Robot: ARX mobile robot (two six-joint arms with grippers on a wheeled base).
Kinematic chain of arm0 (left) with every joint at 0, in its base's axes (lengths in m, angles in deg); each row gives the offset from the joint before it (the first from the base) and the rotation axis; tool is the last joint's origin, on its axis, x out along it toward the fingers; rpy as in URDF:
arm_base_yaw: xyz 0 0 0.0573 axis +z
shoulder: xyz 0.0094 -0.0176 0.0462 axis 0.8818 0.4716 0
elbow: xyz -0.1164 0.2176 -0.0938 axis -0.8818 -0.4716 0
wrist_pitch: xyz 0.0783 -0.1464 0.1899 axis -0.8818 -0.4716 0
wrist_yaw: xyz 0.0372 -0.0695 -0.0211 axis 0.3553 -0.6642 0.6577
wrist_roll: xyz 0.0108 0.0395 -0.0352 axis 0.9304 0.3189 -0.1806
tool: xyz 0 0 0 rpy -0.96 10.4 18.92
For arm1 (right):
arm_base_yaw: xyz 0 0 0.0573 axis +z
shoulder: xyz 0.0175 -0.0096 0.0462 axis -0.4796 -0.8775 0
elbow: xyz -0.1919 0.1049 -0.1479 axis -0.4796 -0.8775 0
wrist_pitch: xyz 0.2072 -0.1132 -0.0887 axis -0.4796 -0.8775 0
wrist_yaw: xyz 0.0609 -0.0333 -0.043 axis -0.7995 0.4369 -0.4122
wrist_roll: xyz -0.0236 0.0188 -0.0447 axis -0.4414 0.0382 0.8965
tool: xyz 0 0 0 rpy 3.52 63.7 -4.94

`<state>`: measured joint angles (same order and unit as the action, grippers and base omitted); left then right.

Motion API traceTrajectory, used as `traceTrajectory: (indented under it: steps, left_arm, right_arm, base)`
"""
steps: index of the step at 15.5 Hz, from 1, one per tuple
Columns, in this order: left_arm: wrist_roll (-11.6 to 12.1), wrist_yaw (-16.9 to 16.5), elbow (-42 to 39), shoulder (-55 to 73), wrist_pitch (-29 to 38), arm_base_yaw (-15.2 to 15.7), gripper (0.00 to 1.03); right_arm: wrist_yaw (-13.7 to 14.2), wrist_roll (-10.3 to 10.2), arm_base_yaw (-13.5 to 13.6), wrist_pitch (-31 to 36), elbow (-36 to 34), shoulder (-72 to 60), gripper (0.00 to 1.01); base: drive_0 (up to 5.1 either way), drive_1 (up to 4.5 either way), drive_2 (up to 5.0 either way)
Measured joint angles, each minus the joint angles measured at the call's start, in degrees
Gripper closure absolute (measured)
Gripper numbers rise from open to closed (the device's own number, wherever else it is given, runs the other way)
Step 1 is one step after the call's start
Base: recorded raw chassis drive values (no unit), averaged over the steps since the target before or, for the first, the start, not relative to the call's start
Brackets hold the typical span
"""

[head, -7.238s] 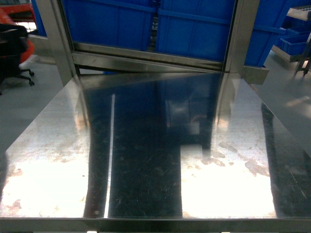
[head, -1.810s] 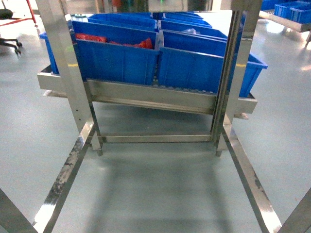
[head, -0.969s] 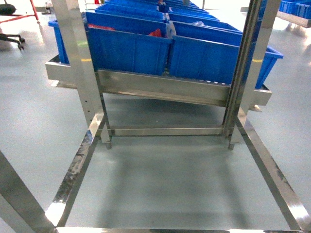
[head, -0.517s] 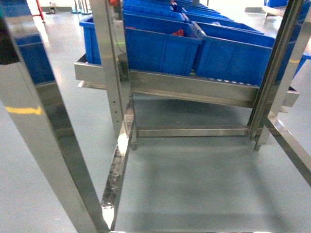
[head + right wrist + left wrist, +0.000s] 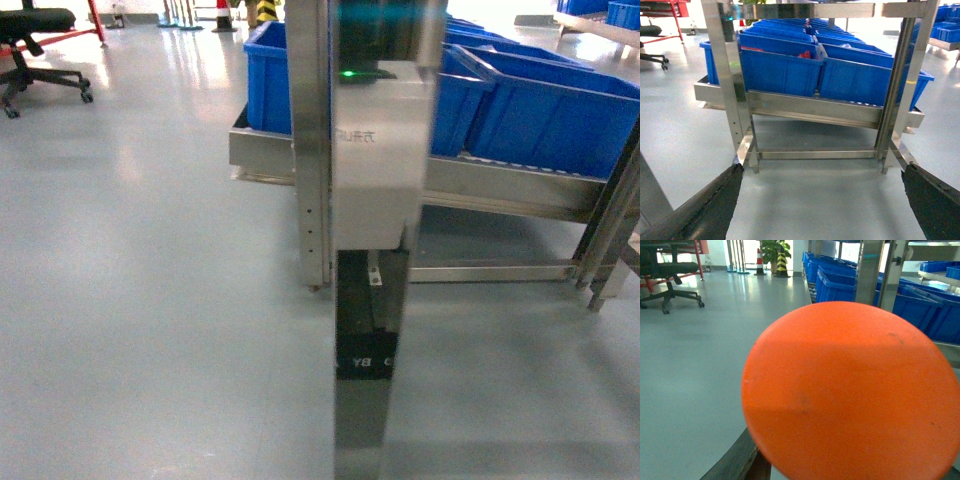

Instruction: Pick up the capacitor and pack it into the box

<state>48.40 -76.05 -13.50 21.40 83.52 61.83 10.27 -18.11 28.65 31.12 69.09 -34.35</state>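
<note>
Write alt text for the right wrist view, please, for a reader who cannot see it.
Blue plastic bins sit in rows on a slanted steel rack above a grey floor. The right gripper's two dark fingers frame the bottom corners, spread wide, nothing between them.

Neither capacitor nor box is in view

Before me a steel rack stands on grey floor; blue bins sit on its shelf, upper centre.
</note>
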Motion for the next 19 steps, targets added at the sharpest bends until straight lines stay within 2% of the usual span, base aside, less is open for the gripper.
traceTrajectory:
  steps: [19]
  left_arm:
    - [0.0, -0.1, 0.0, 0.0, 0.1, 0.0, 0.59]
  right_arm:
    - [0.0, 0.0, 0.0, -0.2, 0.0, 0.0, 0.03]
  base:
    - [-5.0, 2.47, 2.5]
